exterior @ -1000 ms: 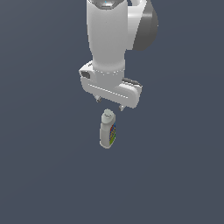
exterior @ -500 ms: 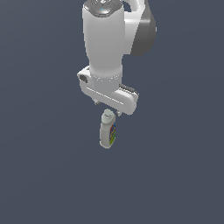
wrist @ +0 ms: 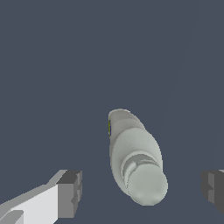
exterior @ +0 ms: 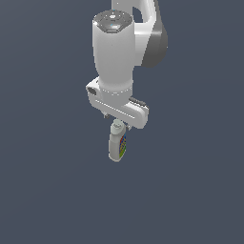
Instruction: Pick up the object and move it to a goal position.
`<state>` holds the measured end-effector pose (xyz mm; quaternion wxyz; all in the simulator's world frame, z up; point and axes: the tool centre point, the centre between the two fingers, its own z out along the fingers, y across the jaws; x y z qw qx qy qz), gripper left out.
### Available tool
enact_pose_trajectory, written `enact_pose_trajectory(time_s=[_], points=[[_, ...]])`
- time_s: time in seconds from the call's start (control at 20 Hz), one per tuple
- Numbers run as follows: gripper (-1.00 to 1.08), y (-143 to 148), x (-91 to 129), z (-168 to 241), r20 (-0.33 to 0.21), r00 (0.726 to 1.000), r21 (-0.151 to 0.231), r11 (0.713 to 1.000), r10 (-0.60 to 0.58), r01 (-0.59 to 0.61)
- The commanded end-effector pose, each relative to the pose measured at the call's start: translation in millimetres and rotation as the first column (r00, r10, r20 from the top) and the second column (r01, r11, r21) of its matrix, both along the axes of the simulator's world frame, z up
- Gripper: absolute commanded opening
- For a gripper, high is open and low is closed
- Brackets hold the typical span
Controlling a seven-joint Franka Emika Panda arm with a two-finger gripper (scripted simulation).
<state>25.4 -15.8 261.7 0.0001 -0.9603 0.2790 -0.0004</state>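
Observation:
The white cleanser bottle [exterior: 117, 144] stands on the dark grey floor, cap up, with its coloured label showing on the exterior view's right side. My gripper [exterior: 116, 122] hangs straight down right over the cap. In the wrist view the bottle [wrist: 133, 153] is seen from above, with its white cap between my two dark fingertips [wrist: 71, 192]. The gripper [wrist: 141, 191] is open wide and both fingers are apart from the bottle. In the exterior view the fingertips show below the hand.
A plain dark grey floor [exterior: 190, 190] lies all around the bottle. No other object is in view.
The hand has come down toward the bottle's cap. The bottle has not moved.

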Motion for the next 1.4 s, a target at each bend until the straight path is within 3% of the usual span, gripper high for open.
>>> enact_pose_trajectory(time_s=[0.0, 0.4, 0.45, 1.05, 1.35], points=[[1.00, -0.2, -0.6, -12.9, -0.001, 1.000, 0.000, 1.000, -0.001, 0.001], [1.00, -0.1, 0.7, -31.4, -0.001, 1.000, 0.000, 1.000, -0.003, 0.003], [-1.00, -0.1, 0.7, -31.4, -0.001, 1.000, 0.000, 1.000, -0.003, 0.003], [-1.00, -1.3, 1.9, -27.8, 0.005, 1.000, -0.001, 1.000, -0.005, 0.005], [-1.00, -7.8, 14.6, 13.9, 0.067, 0.997, -0.006, 0.999, -0.032, 0.032]])
